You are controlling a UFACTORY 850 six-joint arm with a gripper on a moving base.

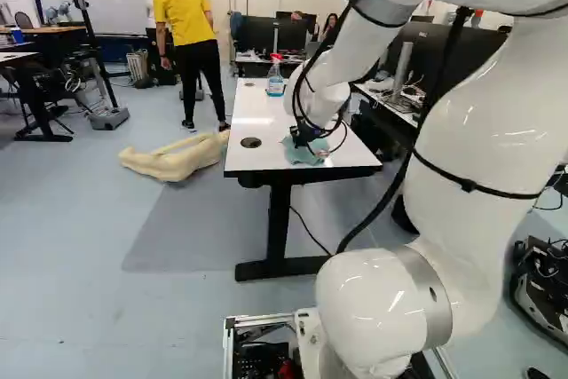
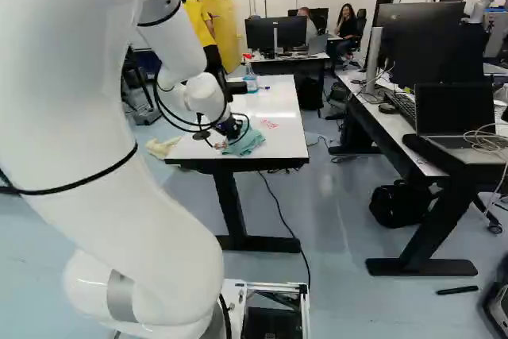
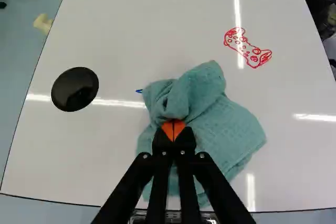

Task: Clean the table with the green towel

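"Where is the green towel [image 3: 231, 129] lying?"

"It's sitting crumpled near the near edge of the worktop [image 3: 131, 30], spreading right under the tool [image 3: 174, 130] and bunching up at its tips."

"And is the tool holding it?"

"It looks that way: the orange pads are coming together narrow, and a fold of cloth seems to be getting pinched between them."

"So what is the next stroke turning on?"

"On where the red drawing [image 3: 248, 48] is lying: ahead of the tool and off toward the right long edge, well apart from the cloth. The wipe should be running diagonally, away from the near edge and rightward."

"Is anything closer needing a wipe?"

"A little blue mark [image 3: 139, 91] is peeking out just beside the cloth, ahead of the tool and to its left. I can't tell how much is hiding underneath."

"What else is standing about?"

"A black disc [image 3: 75, 88] is sitting toward the left long edge, and a spray bottle [image 1: 275, 77] is standing toward the far edge."

"How far along are we, then?"

"Early, I'm guessing, with the drawing showing whole. The loose cloth is trailing mostly rightward, so it could be folding under itself if the tool is pressing too lightly."
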